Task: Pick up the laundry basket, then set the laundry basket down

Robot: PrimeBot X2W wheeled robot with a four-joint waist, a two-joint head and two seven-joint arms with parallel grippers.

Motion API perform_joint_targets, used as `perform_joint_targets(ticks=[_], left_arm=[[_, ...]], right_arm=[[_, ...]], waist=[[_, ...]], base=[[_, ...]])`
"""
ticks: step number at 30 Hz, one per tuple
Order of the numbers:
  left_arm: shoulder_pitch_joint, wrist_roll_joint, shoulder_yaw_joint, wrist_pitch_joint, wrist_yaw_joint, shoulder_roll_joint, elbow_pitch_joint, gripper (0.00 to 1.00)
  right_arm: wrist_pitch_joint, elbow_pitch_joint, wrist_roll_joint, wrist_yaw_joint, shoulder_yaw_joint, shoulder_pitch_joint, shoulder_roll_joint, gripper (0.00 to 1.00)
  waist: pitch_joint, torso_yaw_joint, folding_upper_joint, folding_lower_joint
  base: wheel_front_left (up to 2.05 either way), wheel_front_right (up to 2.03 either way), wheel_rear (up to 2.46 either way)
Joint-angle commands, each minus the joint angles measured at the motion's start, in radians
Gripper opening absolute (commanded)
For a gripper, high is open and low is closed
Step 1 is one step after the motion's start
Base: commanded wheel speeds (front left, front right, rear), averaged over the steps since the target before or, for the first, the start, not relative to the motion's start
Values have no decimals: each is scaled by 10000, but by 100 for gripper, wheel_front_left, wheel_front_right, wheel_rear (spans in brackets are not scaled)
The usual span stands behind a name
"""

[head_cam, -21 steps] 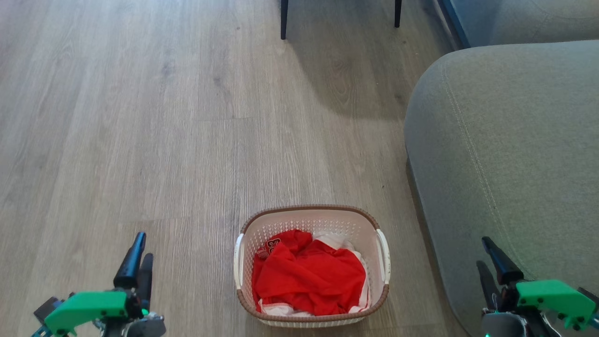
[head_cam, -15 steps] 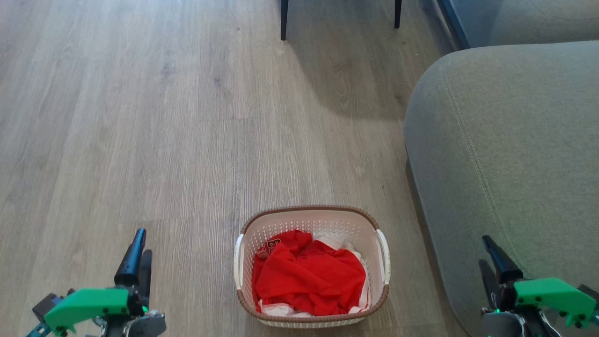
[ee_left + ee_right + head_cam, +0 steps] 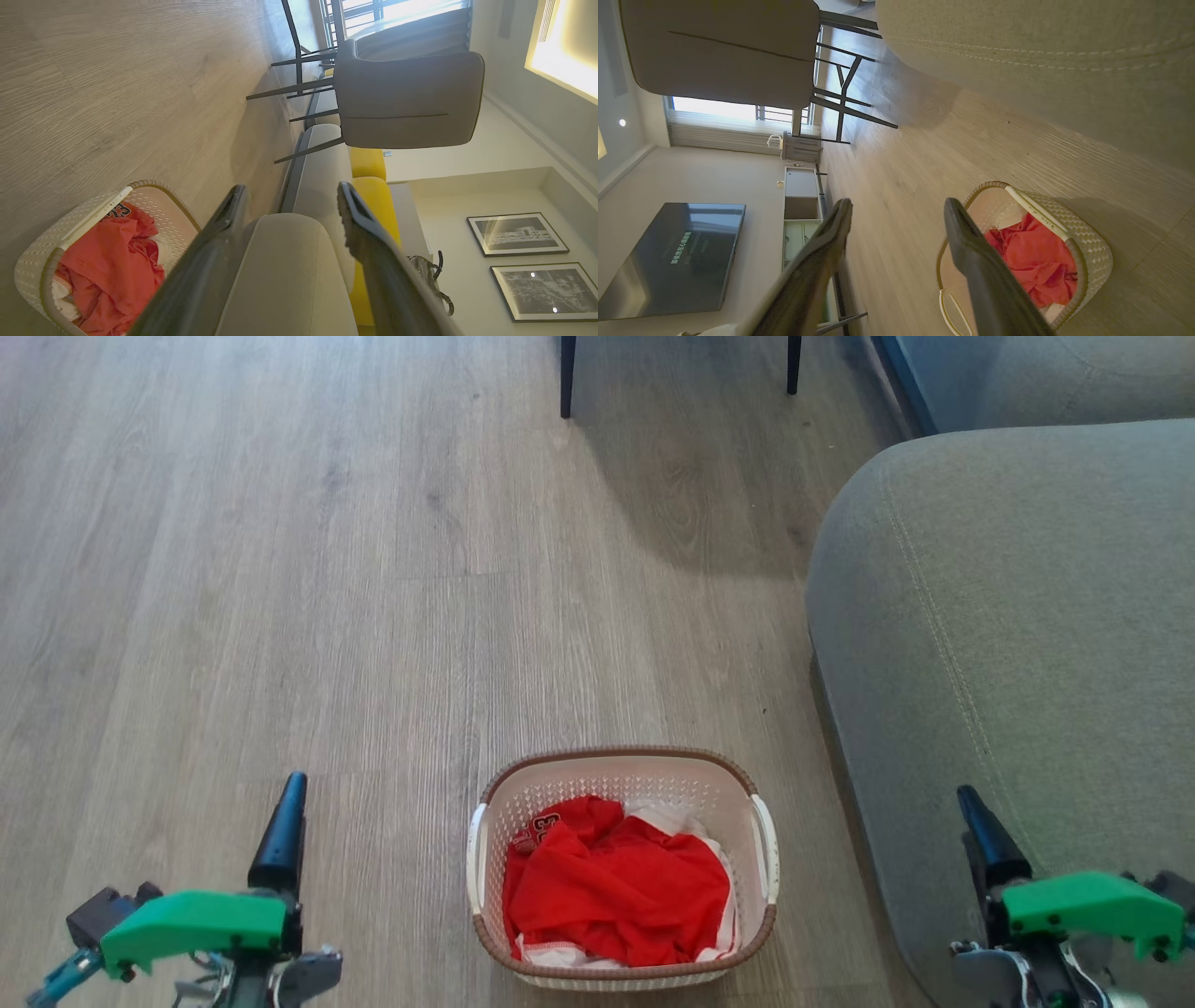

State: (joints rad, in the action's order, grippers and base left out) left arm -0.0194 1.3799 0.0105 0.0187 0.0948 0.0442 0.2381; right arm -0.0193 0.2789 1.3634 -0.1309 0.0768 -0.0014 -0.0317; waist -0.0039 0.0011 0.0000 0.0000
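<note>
Two long-fingered dark grippers flank the task's thing, both spread wide and holding nothing: the left gripper (image 3: 290, 189) hangs at the near left over the pale wood-plank floor (image 3: 280, 569), and the right gripper (image 3: 897, 203) at the near right, against the rounded grey fabric sofa arm (image 3: 1008, 644). Between them, well apart from both, the cream-white perforated plastic laundry basket (image 3: 621, 750) with its brown braided-look rim stands upright on the floor at the near centre, just left of the sofa, mouth facing up. A crumpled red garment (image 3: 616, 896) with white trim lies inside.

Each gripper is rolled on its side, one finger nearer the floor and one higher. That probably suits closing over a rim or handle from the side, one arm to each end, for a level two-armed lift.

The basket sits square to the robot. Its white left handle (image 3: 476, 854) and white right handle (image 3: 767, 847) face the matching grippers. Its long axis seems to run left to right, though foreshortening leaves that uncertain.
</note>
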Motion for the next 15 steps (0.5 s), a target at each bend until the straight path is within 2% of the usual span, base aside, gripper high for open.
perform_joint_targets(ticks=[1,15], left_arm=[[394,-226,67,-97,-31,27,-452,100],[392,-3048,-346,-507,-357,32,-995,100]], right_arm=[[97,-415,-238,0,-88,-372,-76,100],[508,-854,-2532,1,-623,-371,-93,100]], waist=[[0,1,0,0],[-4,11,0,0]], base=[[0,0,0],[0,0,0]])
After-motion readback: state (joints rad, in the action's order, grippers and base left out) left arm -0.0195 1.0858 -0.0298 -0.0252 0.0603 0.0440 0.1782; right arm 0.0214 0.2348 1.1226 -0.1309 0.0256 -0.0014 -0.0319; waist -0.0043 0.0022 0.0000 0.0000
